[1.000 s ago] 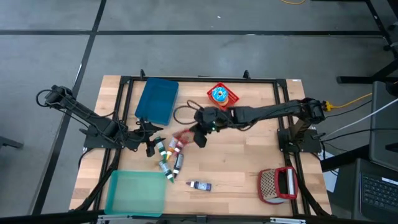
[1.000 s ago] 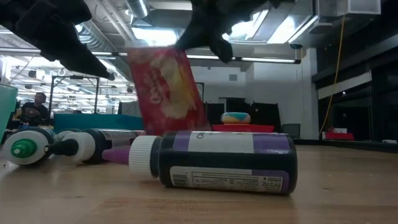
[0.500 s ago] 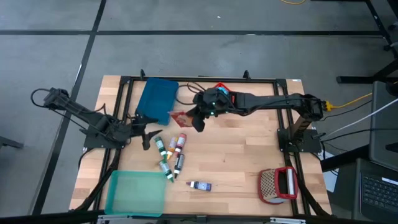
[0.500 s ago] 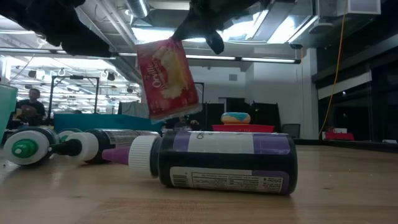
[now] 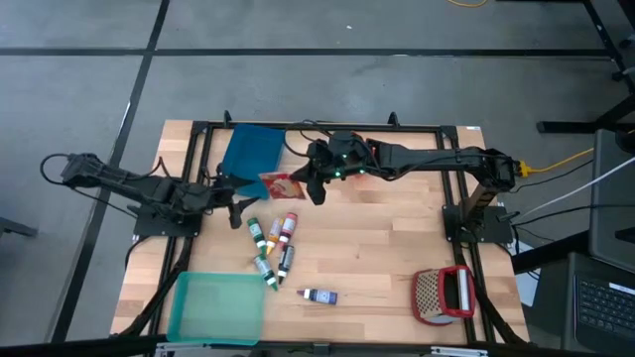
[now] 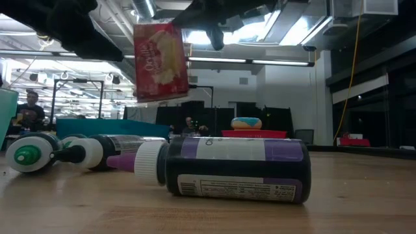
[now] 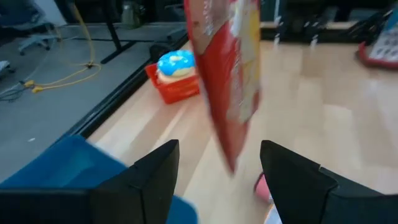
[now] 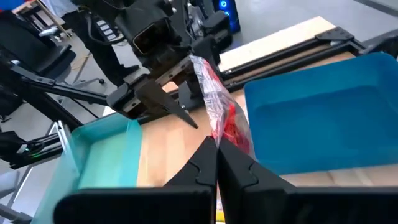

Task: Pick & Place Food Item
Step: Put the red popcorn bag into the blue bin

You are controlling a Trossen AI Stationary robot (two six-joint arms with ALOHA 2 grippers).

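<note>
A red snack bag (image 5: 281, 185) hangs in the air by the blue tray's (image 5: 250, 154) near right corner, with my right gripper (image 5: 316, 186) shut on it. In the low view the bag (image 6: 160, 62) is upright, well above the wood. My left gripper (image 5: 239, 205) stands open just left of the bag, its fingers apart with nothing between them. In its wrist view the bag (image 7: 227, 74) hangs a little beyond that gripper (image 7: 217, 171). A teal bin (image 5: 216, 305) sits at the near left. My right gripper pinches the bag's end (image 8: 219, 138) between its two shut fingers, which come slanting down from the table's right side. In the low view the hold is at the bag's top right corner (image 6: 184, 29). The bag hangs upright below, lifted clear of the table.
Several paint bottles (image 5: 273, 240) lie near the table's middle, and a purple one (image 5: 319, 296) lies nearer the front. A donut in a red tray (image 7: 176, 64) sits at the far side. A red grater (image 5: 444, 295) lies at the near right.
My right gripper has risen and gone toward the far left, toward the blue tray, carrying the bag. The bag has swung from tilted to upright and hangs higher. My left gripper has drawn back a little toward the far edge and risen, still open.
</note>
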